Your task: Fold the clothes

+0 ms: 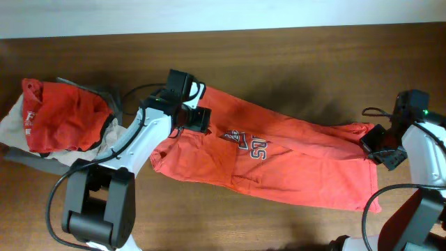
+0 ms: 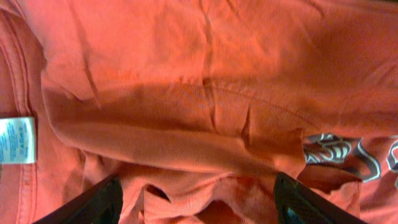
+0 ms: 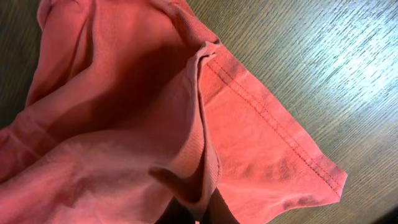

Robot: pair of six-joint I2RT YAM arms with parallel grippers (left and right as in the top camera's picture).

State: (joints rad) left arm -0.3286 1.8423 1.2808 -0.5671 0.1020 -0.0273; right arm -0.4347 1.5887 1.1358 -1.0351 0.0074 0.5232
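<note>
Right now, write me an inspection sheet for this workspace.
Surface: brown wooden table, grain visible.
Job's things: orange T-shirt lying stretched along the table, wrinkled, with its print partly showing.
Clutter: pile of clothes at the table's left end, red cloth on top of pale cloth.
Hands: left hand is open, fingers wide apart over the T-shirt's collar end. Right hand is shut on the T-shirt's hem at the other end.
Cables: black cables loop beside the left arm, and more run by the right arm.
Surroundings: white strip beyond the table's far edge; nothing else seen.
</note>
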